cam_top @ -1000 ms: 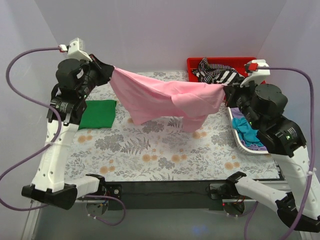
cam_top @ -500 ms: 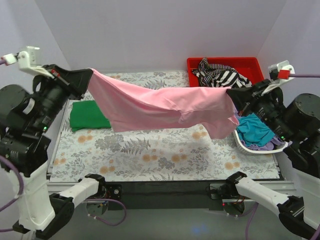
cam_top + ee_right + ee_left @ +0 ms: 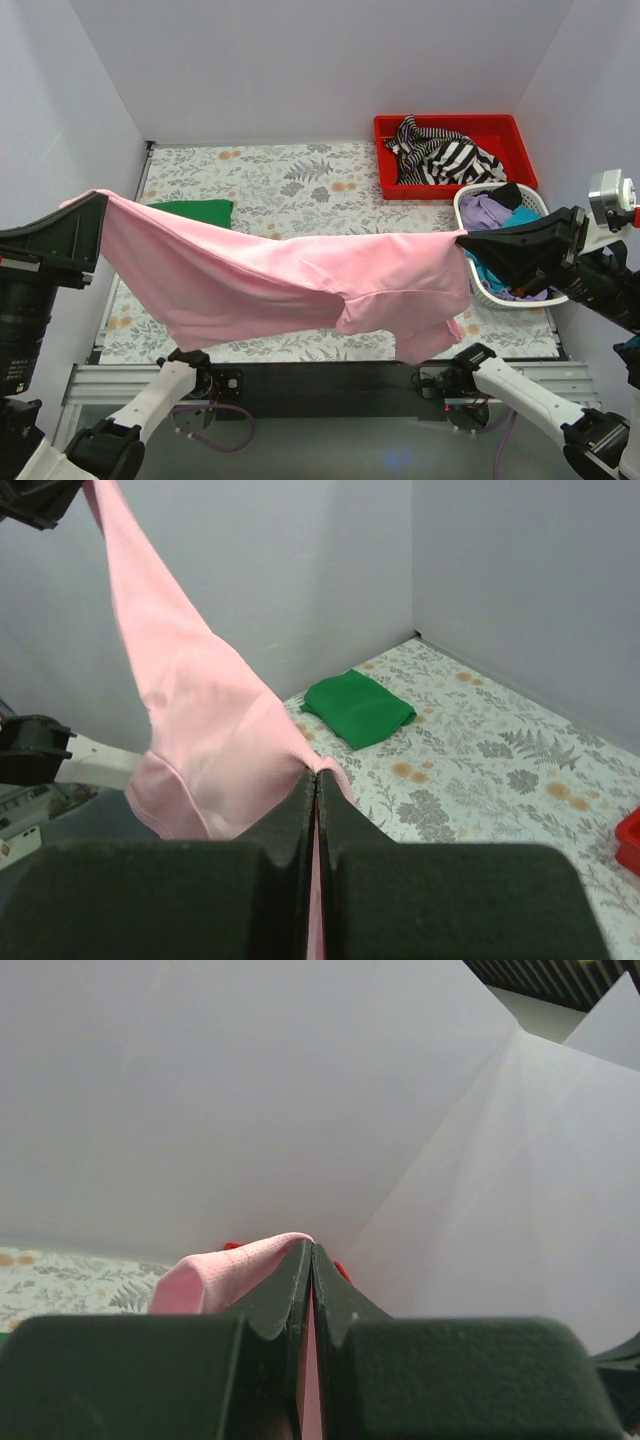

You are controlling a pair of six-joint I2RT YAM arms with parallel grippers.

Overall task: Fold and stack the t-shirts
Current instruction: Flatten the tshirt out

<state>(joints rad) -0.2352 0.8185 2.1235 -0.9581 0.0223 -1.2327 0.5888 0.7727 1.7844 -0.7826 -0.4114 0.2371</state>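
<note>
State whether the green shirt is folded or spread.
Folded: the green shirt lies as a compact rectangle on the table, no sleeves showing.

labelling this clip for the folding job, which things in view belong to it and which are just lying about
Belong to the job:
pink t-shirt, stretched between the left gripper and right gripper
green t-shirt, folded on the table
striped t-shirt
purple t-shirt
teal t-shirt

Just lying about:
red bin
white basket
floral table cover

Pink shirt (image 3: 300, 285), floral table (image 3: 280, 180)
</note>
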